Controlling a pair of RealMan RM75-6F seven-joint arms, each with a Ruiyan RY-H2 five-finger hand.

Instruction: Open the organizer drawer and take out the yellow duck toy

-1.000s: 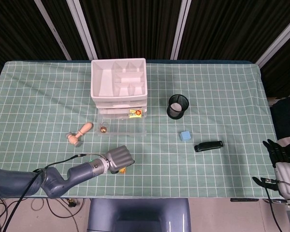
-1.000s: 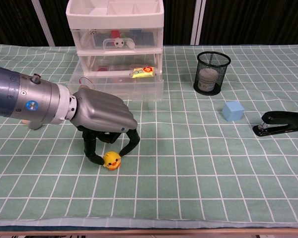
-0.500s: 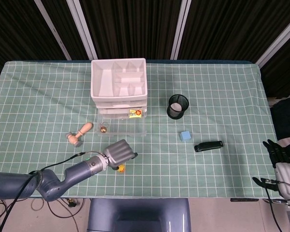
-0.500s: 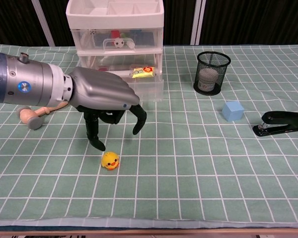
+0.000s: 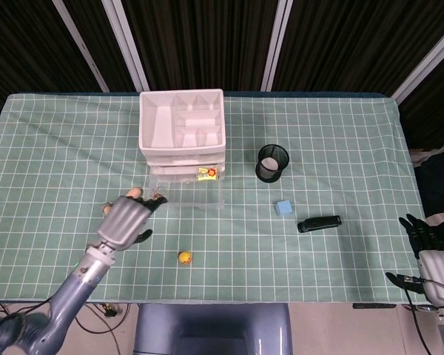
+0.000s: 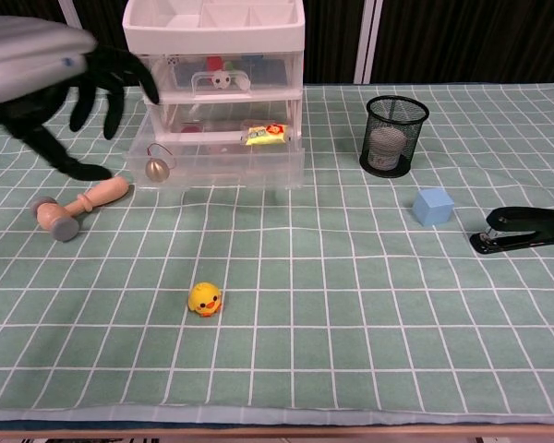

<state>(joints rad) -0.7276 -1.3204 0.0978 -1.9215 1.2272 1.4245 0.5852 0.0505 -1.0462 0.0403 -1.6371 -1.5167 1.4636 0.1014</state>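
Observation:
The yellow duck toy (image 5: 184,257) (image 6: 205,300) lies alone on the green checked cloth near the front edge. The white organizer (image 5: 182,132) (image 6: 214,65) stands at the back, its clear bottom drawer (image 5: 189,194) (image 6: 223,159) pulled out toward me. My left hand (image 5: 126,220) (image 6: 51,69) hovers raised to the left of the drawer, fingers spread, holding nothing, well away from the duck. My right hand (image 5: 428,248) hangs at the table's right edge, fingers apart and empty; the chest view does not show it.
A wooden toy hammer lies left of the drawer. A black mesh cup (image 5: 272,163) (image 6: 394,135), a blue cube (image 5: 283,208) (image 6: 433,206) and a black stapler (image 5: 319,222) (image 6: 520,229) sit on the right. Small items, including a metal bell (image 6: 157,167), lie in the open drawer.
My left hand let go of the duck on the cloth, then lifted and swung back left to beside the drawer. The duck stays where it was set down. The right hand is unchanged.

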